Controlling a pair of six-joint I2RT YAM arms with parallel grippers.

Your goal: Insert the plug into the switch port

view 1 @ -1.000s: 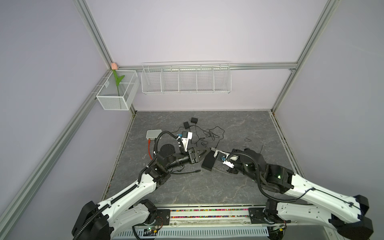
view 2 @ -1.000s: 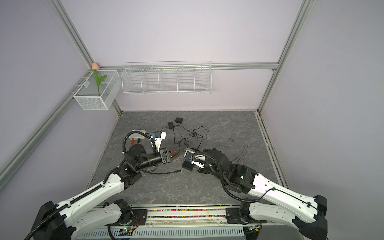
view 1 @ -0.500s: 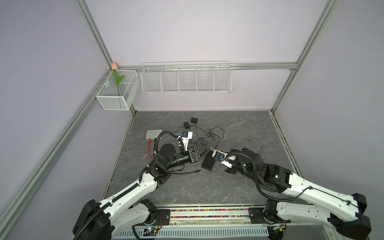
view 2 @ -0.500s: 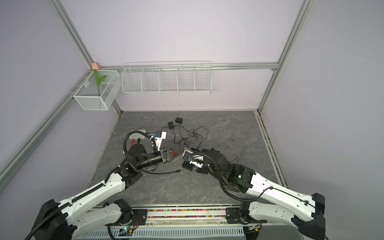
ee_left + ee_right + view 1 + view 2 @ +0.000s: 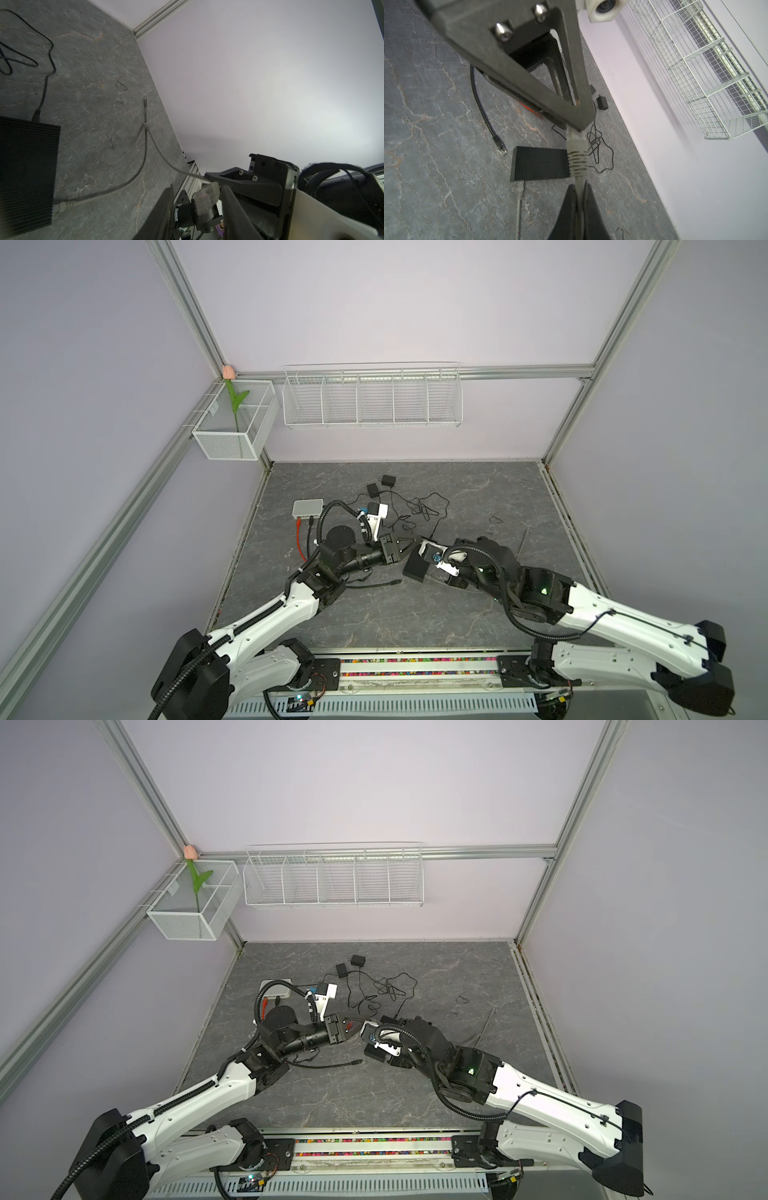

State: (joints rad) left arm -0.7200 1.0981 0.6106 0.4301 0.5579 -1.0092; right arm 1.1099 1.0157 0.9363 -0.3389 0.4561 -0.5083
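The black ribbed switch (image 5: 539, 164) lies flat on the grey floor, and one grey plug (image 5: 520, 188) sits in its near edge. In both top views the switch (image 5: 415, 570) is half hidden under the two grippers. My right gripper (image 5: 578, 187) is shut on the grey cable just behind a second grey plug (image 5: 576, 153), held in the air above the switch. My left gripper (image 5: 197, 189) is open, its fingers on either side of that plug's head (image 5: 207, 197). The plug lies against one finger, with a gap to the other.
A loose black cable ends in a plug (image 5: 500, 145) on the floor beside the switch. Thin black power leads (image 5: 419, 510) and two adapters (image 5: 374, 489) lie behind. A white box (image 5: 307, 508) with a red cable (image 5: 300, 543) sits at the back left. A wire basket (image 5: 372, 396) hangs on the wall.
My left gripper's jaws have narrowed around the plug's head. The right gripper has stayed shut on the cable, and both arms have barely shifted.
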